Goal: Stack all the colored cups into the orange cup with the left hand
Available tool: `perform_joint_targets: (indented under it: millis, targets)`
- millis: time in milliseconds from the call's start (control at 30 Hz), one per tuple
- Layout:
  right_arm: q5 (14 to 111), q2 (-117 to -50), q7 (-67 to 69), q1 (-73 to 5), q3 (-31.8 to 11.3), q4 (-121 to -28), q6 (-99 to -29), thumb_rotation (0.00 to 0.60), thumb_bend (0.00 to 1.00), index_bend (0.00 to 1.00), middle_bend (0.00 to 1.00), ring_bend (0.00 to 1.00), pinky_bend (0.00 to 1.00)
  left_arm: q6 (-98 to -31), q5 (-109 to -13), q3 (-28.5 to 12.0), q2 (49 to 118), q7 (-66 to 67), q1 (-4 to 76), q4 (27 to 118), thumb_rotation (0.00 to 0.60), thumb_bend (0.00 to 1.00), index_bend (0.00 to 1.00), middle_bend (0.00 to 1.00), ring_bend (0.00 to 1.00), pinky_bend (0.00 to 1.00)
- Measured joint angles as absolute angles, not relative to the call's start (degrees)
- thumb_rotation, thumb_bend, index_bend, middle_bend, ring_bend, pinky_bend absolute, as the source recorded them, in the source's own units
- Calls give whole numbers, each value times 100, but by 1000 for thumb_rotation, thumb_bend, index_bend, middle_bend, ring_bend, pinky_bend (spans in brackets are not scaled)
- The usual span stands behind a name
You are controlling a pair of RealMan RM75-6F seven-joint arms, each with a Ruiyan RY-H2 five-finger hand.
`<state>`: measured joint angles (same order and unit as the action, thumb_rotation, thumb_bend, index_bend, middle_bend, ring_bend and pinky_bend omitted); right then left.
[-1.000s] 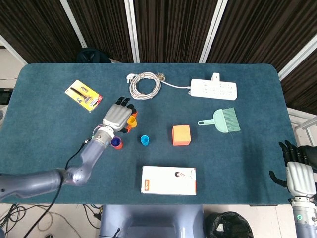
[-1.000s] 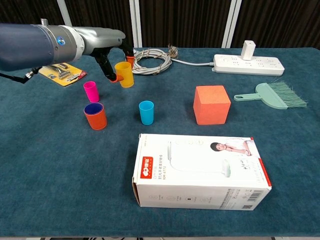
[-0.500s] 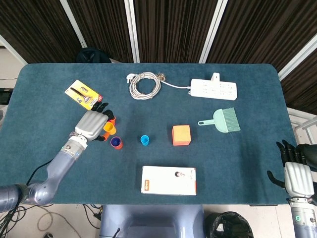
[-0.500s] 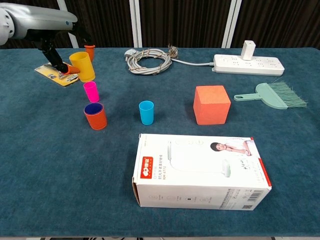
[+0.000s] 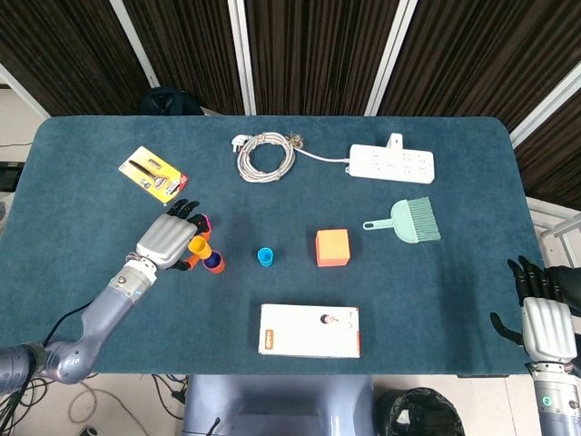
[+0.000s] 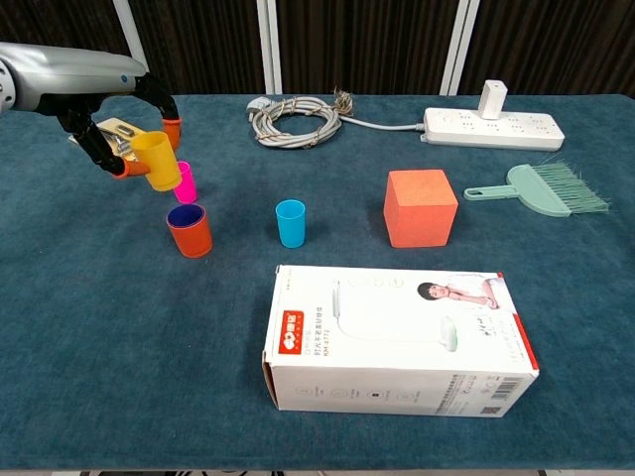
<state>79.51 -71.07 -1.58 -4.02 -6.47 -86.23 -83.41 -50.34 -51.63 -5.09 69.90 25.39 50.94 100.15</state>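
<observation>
The left robot hand (image 6: 127, 139) reaches in from the left edge of the chest view on a grey, nearly level forearm, held above the dark teal felt-covered table (image 6: 119, 327). Its orange-tipped fingers (image 6: 171, 127) are curled around a yellow plastic cup (image 6: 157, 160), which it holds off the surface, tilted with the mouth leaning back toward the hand. In the head view the same robot hand (image 5: 168, 242) shows palm-down with its silver back uppermost, the forearm running back toward the lower left, and the yellow cup (image 5: 198, 246) poking out beyond the fingers.

Just below and beside the held cup stands a small magenta plastic cup (image 6: 185, 182), upright on the table. Near it, closer to the camera, the orange plastic cup with a dark blue cup nested inside (image 6: 189, 230) stands upright; in the head view it sits just beside the fingers (image 5: 213, 262). A small light blue plastic cup (image 6: 291, 222) stands apart to the right of these.

The right robot hand (image 5: 547, 320) hangs off the table's edge at the lower right of the head view, fingers extended and slightly apart, holding nothing.
</observation>
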Motion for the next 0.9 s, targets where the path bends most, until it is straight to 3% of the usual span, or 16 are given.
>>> perform_joint_targets:
  millis: [900]
  targets:
    - [7931,-7038,-60,-374,-672,-8654,-8370,600,336,88,44,87,44,-4882,-5166,-413,7570,2668,5215,9465,600,353,433,248,0,0]
